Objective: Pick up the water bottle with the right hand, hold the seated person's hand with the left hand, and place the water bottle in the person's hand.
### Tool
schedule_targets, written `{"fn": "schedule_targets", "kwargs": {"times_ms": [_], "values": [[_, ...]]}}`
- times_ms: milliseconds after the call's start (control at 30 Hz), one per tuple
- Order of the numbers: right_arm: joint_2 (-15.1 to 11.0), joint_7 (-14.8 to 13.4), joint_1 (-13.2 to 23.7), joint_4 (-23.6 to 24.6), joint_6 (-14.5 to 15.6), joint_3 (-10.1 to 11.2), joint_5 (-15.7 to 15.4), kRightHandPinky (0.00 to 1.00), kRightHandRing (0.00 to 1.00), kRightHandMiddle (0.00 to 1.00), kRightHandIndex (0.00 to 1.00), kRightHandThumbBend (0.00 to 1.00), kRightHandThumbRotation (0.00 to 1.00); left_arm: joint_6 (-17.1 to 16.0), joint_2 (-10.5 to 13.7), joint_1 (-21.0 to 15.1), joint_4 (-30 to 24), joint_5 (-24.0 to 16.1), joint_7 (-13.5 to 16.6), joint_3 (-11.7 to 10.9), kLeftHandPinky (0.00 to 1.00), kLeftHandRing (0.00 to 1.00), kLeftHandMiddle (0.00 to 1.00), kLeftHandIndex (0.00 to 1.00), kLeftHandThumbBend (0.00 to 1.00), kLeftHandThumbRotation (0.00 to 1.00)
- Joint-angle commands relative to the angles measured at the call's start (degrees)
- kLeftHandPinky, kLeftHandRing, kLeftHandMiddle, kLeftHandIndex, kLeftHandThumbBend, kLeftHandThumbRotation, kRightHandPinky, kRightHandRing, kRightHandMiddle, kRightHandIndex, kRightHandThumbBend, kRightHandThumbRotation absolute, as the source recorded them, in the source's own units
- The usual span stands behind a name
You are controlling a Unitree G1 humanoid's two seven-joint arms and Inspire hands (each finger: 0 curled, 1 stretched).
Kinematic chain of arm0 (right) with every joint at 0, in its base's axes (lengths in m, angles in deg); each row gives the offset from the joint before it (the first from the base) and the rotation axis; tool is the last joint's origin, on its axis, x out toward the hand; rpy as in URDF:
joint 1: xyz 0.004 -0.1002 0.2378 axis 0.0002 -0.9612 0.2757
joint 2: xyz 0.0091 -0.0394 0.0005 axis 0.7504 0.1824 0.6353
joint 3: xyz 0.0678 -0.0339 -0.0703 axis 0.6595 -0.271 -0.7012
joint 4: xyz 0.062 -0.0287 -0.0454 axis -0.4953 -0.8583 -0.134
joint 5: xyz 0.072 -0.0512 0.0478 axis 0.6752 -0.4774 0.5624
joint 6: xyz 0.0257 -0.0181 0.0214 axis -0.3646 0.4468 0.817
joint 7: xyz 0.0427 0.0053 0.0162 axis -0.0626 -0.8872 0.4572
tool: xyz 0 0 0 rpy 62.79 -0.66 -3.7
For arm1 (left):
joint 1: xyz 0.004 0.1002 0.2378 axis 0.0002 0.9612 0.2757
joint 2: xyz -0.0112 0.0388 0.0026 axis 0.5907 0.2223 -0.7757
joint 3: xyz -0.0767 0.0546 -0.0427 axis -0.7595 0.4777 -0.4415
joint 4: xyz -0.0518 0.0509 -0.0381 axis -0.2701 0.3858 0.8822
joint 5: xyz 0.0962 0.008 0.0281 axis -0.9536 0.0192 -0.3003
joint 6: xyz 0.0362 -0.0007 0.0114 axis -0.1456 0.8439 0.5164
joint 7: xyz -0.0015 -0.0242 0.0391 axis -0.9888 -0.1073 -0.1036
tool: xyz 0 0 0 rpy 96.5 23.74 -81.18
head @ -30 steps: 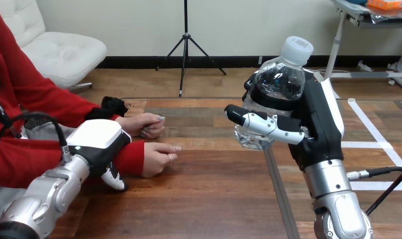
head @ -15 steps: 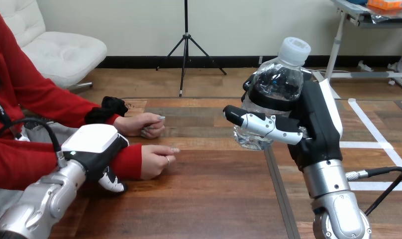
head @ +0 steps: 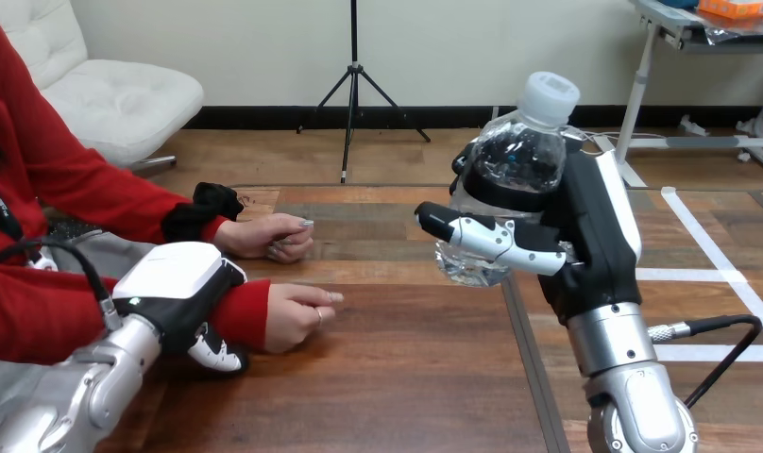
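The right hand (head: 595, 236) grips the water bottle (head: 515, 165) upright for delivery, while the left hand (head: 175, 278) lies over the person's wrist (head: 247, 311), seemingly steadying it; whether it clasps, I cannot tell.

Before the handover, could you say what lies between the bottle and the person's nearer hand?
Head view: the right hand's thumb beside the bottle, then bare table.

A clear water bottle (head: 519, 170), white-capped and nearly upright, is gripped in the right hand (head: 600, 236) above the tabletop (head: 397, 377); the person's nearer hand (head: 297, 313) rests there.
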Motion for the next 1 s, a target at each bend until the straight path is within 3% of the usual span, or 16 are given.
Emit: {"fn": "schedule_targets", "kwargs": {"times_ms": [0, 500, 967], "values": [[1.13, -0.42, 5.27, 1.60, -0.68, -0.23, 0.42, 0.26, 0.31, 0.36, 0.40, 0.82, 0.00, -2.45, -0.51, -0.06, -5.55, 1.61, 0.36, -1.07, 0.38, 0.44, 0.49, 0.50, 0.94, 0.00], [1.53, -0.62, 6.02, 0.74, -0.38, -1.68, -0.08, 0.25, 0.30, 0.36, 0.40, 0.84, 0.00, -3.70, -1.08, 2.75, -11.85, 4.37, 0.00, -3.81, 0.34, 0.40, 0.46, 0.47, 0.94, 0.00], [2.40, -0.09, 6.52, 0.15, 0.66, -3.30, 0.35, 0.24, 0.29, 0.35, 0.40, 0.85, 0.00, -1.84, -1.57, 4.95, -18.12, 5.02, -1.95, -5.40, 0.33, 0.39, 0.46, 0.47, 0.93, 0.00]]}}
